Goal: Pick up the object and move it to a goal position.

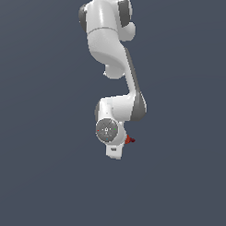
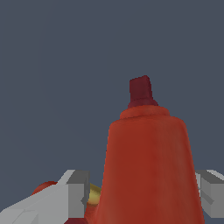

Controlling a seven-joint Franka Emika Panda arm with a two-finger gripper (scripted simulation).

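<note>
The object is a glossy red thing with a flared cone and a narrow dark red tip. It fills the middle of the wrist view. My gripper straddles it, one grey finger on each side. A small gap with a yellow patch shows between this finger and the object, and the other finger sits at the object's edge. The jaws look open around it. In the exterior view only a small red bit of the object peeks out beside the gripper's white hand, which hides the fingertips.
A plain dark grey-blue surface fills both views. The white arm reaches down from the top of the exterior view.
</note>
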